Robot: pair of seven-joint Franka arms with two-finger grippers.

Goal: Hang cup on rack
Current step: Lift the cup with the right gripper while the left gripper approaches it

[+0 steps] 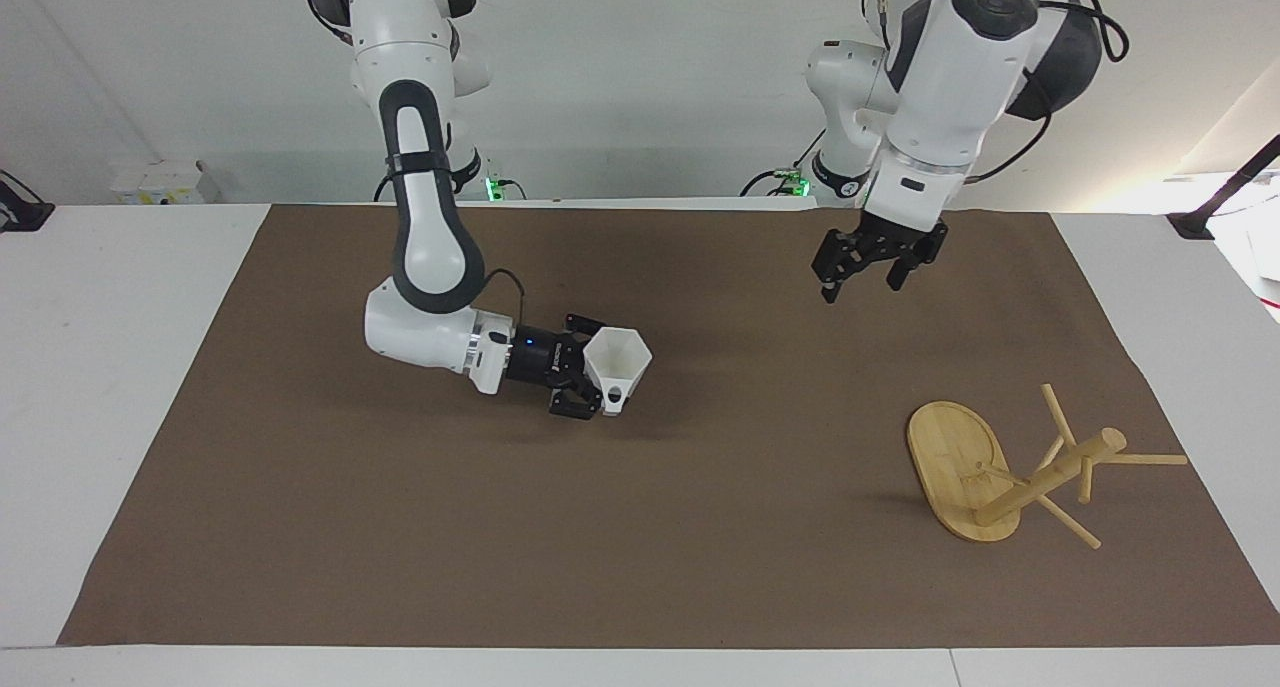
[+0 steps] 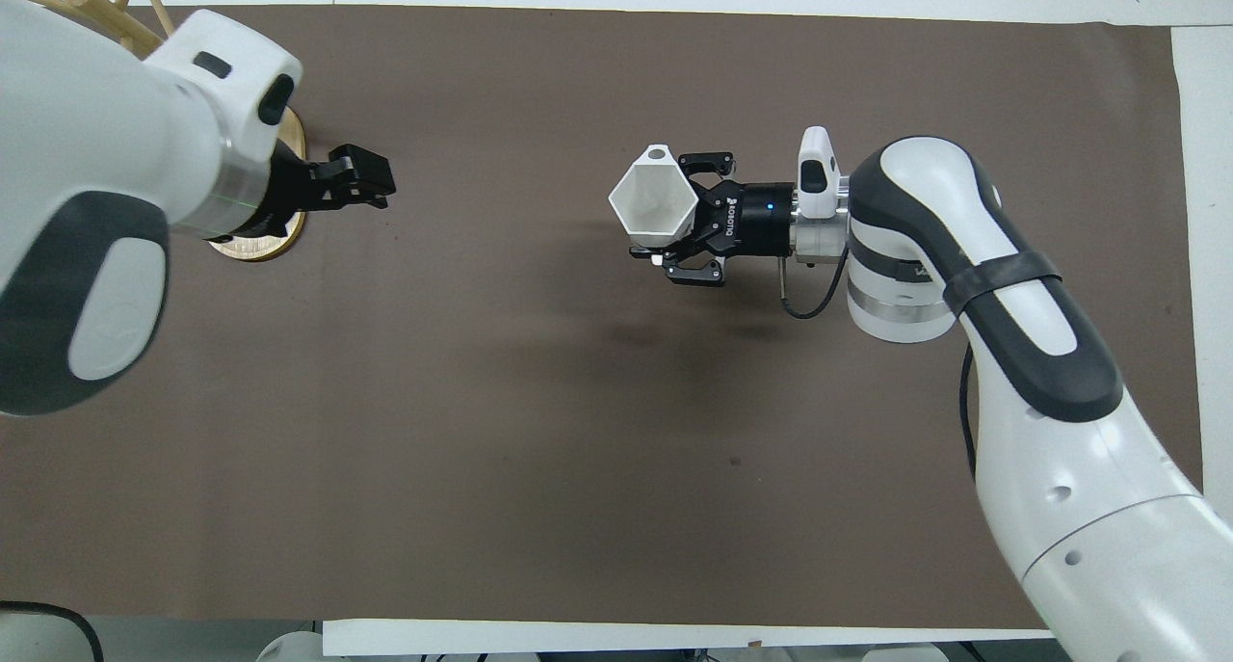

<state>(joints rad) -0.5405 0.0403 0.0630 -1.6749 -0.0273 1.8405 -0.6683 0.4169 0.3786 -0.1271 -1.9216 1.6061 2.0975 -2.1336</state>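
Note:
My right gripper (image 1: 592,367) is shut on the white faceted cup (image 1: 620,360) and holds it a little above the middle of the brown mat, with the holed handle pointing away from the robots. The overhead view shows the same grip, right gripper (image 2: 689,217) on cup (image 2: 653,204). The bamboo rack (image 1: 1050,475) stands on its oval base at the left arm's end of the table. In the overhead view my left arm hides most of the rack (image 2: 281,243). My left gripper (image 1: 858,277) hangs open and empty in the air over the mat, also seen from overhead (image 2: 371,175).
The brown mat (image 1: 640,547) covers most of the white table (image 1: 100,367). Nothing else lies on it.

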